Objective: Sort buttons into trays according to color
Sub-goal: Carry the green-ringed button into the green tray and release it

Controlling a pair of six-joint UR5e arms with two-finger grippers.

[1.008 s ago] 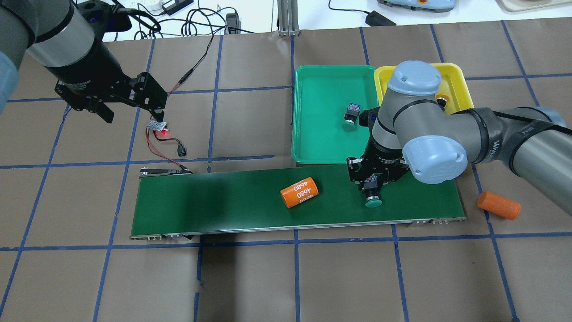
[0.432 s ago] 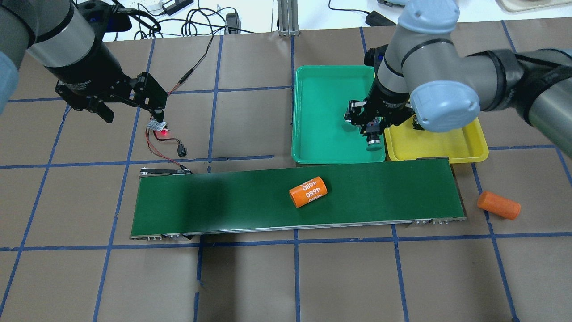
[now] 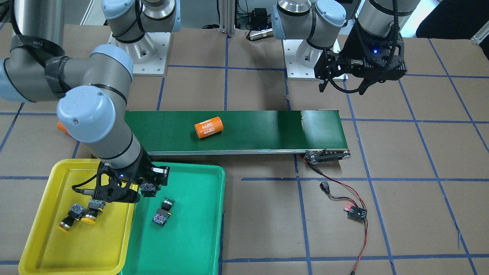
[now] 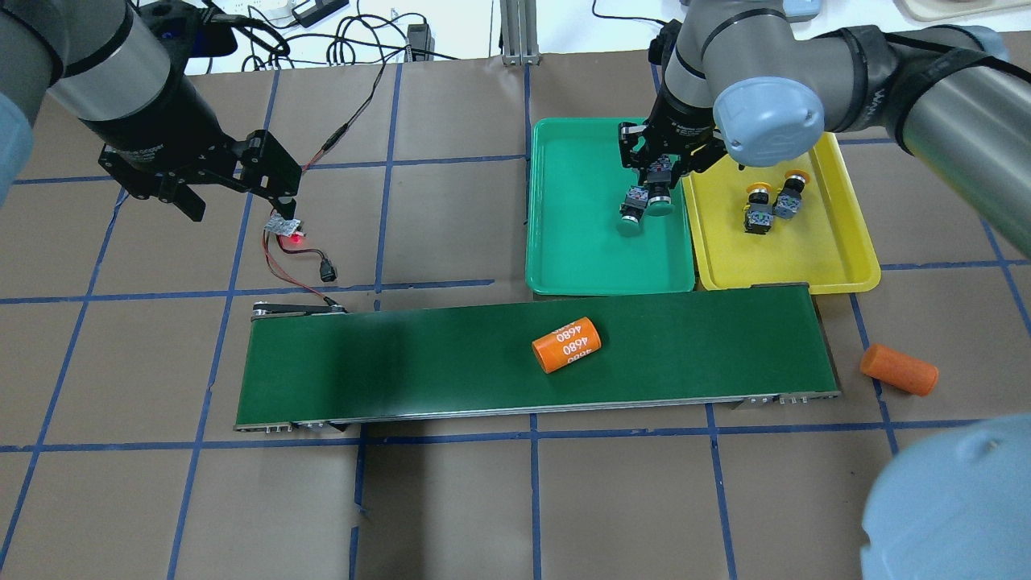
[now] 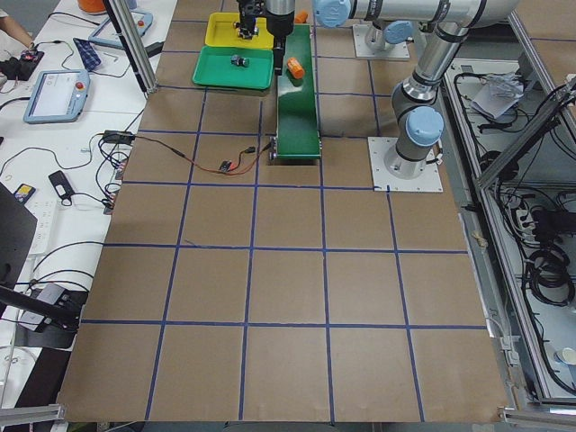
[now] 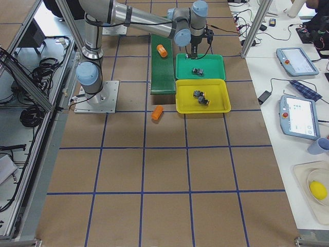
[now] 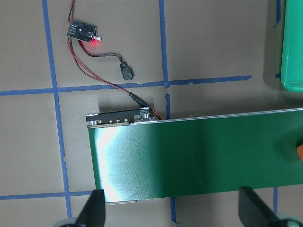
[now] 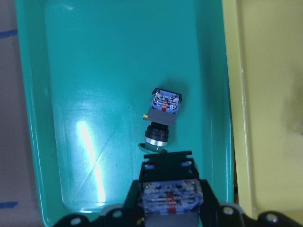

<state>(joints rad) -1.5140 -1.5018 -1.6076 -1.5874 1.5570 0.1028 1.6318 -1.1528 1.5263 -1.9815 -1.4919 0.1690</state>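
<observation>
Right arm (image 4: 765, 97) bends down over the green tray (image 4: 564, 242), its jaws clamping a green button (image 4: 660, 201); left jaws hang spread, empty, above the paper-covered bench (image 4: 451, 499)

The orange cylinder (image 4: 568, 345) reads "4680" repeatedly.

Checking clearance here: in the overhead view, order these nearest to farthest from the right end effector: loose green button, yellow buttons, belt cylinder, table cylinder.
From the right end effector, holding a green button:
1. Loose green button, green tray.
2. Yellow buttons, yellow tray.
3. Belt cylinder, mid-conveyor.
4. Table cylinder, past the conveyor's end.
</observation>
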